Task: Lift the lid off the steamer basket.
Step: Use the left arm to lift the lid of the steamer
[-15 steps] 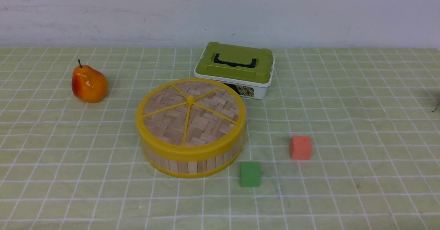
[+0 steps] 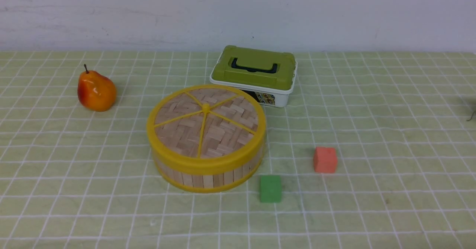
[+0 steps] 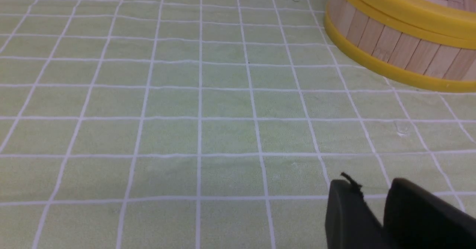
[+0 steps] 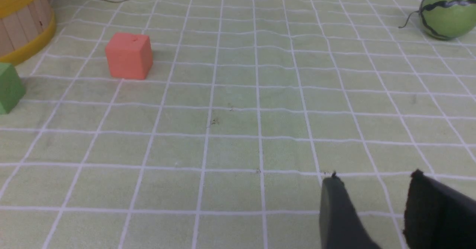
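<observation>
The lid, a woven wood disc with a yellow rim and spokes, sits flat on the steamer basket in the middle of the table. Neither arm shows in the front view. In the left wrist view the basket's slatted wall and the lid's yellow rim lie well ahead of my left gripper, whose black fingers are part open with nothing between them. My right gripper is open and empty, low over the cloth, with the basket's edge far off to one side.
A pear stands left of the basket. A white box with a green lid stands just behind it. A green cube and a red cube lie to its right. A green striped ball lies far right.
</observation>
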